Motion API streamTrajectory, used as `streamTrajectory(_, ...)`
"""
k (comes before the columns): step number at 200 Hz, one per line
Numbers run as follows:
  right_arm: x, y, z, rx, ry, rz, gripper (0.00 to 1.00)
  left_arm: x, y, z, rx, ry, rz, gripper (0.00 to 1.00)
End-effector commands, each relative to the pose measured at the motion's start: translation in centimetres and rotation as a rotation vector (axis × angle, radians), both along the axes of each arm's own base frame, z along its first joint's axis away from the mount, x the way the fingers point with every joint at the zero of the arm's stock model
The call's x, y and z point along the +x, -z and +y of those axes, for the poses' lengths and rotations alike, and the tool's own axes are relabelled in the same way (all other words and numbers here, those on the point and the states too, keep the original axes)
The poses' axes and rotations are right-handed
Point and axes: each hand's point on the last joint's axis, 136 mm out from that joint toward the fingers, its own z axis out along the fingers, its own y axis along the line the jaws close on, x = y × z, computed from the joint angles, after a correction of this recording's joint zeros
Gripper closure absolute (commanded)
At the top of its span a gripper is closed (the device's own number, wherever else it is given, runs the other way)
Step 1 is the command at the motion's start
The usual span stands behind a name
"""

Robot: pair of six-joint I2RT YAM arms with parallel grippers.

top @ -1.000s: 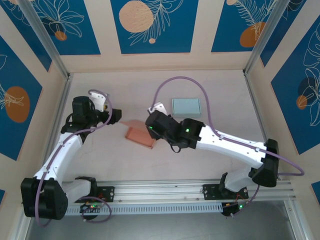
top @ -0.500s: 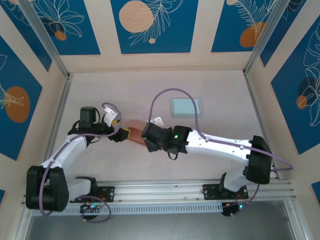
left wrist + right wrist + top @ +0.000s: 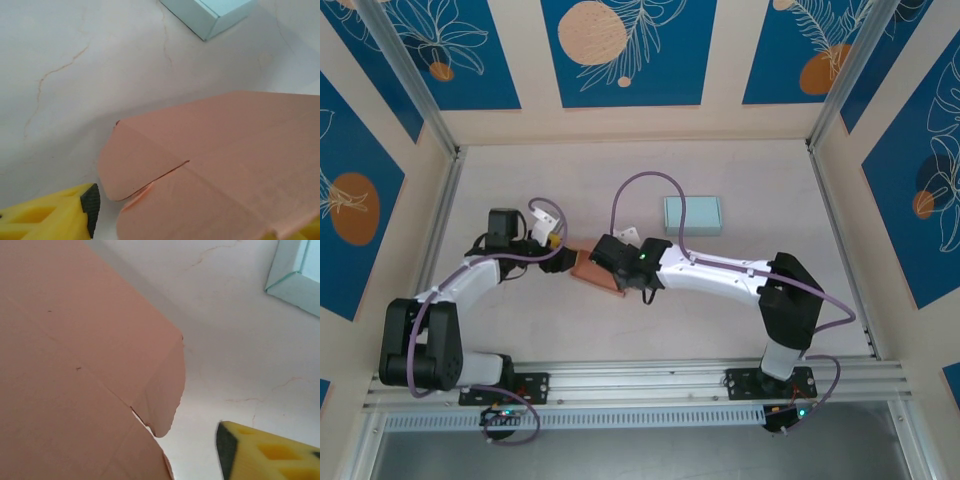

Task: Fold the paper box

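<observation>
Two wrist views bring out creases on the pink box (image 3: 225,165).

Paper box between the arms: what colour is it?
The paper box is salmon pink, best seen in the left wrist view.

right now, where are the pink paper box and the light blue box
pink paper box (image 3: 240,150): left wrist view, its large flat panel
light blue box (image 3: 692,214): top external view, its top face

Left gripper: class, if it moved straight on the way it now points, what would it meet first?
Most likely the pink paper box, lying just ahead of the left gripper; the light blue box sits farther beyond.
</observation>
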Motion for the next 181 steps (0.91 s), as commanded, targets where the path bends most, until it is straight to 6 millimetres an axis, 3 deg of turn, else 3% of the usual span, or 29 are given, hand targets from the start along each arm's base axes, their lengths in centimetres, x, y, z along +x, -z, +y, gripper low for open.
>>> streamTrajectory(1, 0.6, -0.9, 0.8, 0.055, 0.038, -0.016, 0.48, 1.6, -1.2, -0.4, 0.016, -0.020, -0.051, 0.36)
streamTrajectory(41, 0.5, -0.6, 0.6, 0.058, 0.059, -0.015, 0.53, 2.8, -1.6, -1.3, 0.038, -0.053, -0.060, 0.43)
streamTrajectory(76, 0.5, -0.5, -0.2, 0.052, 0.095, -0.025, 0.60, 3.5, -0.4, -2.2, 0.107, -0.051, -0.028, 0.49)
streamTrajectory(97, 0.5, -0.7, -0.7, 0.056, 0.118, -0.033, 0.59, 4.2, -0.7, -2.6, 0.110, -0.074, -0.044, 0.64)
streamTrajectory(123, 0.4, -0.8, -1.6, 0.064, 0.153, -0.042, 0.60, 4.7, -1.3, -3.0, 0.097, -0.107, -0.069, 0.73)
streamTrajectory(181, 0.8, -1.1, -2.5, 0.128, 0.219, -0.059, 0.77, 5.1, -2.9, -4.0, -0.018, -0.277, -0.008, 0.91)
